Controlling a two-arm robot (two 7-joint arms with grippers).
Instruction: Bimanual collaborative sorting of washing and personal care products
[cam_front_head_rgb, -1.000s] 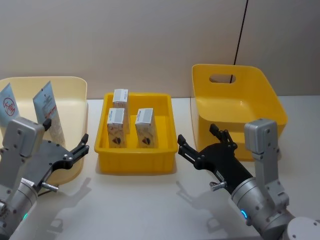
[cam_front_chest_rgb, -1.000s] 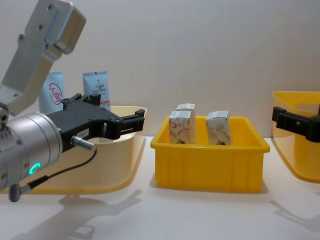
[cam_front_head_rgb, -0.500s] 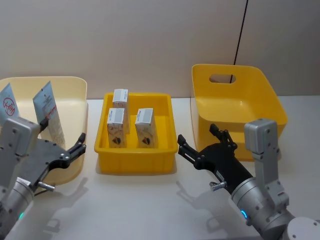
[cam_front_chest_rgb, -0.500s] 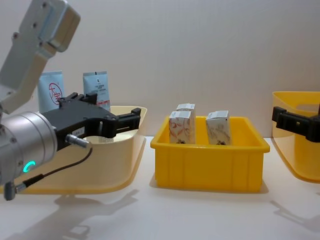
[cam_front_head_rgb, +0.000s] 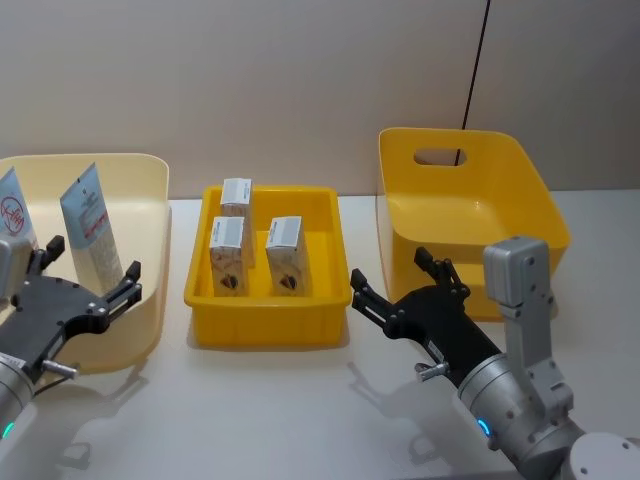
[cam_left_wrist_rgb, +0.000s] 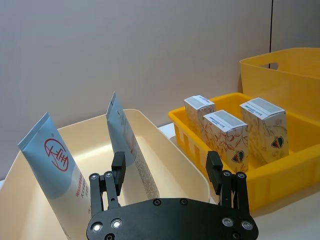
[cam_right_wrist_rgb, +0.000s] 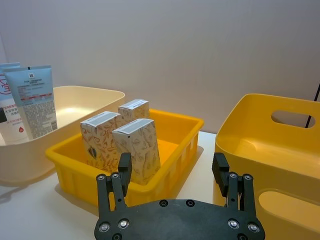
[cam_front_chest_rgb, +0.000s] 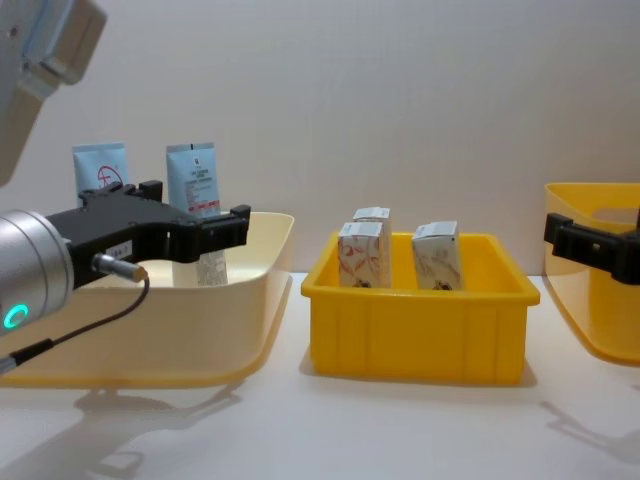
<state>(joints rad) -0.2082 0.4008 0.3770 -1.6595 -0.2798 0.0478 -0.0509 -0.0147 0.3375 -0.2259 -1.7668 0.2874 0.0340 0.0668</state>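
A pale, plain surface carries 3 plastic bins set in a row across it. On the robot's left sits a cream bin with rounded corners and a flared rim. In the middle stands a low, rectangular yellow bin; only a narrow strip of bare surface separates it from the cream one. On the right is a taller, deeper yellow bin with 1 oval handle cut-out in its far wall, set a little farther off. All 3 rest flat.
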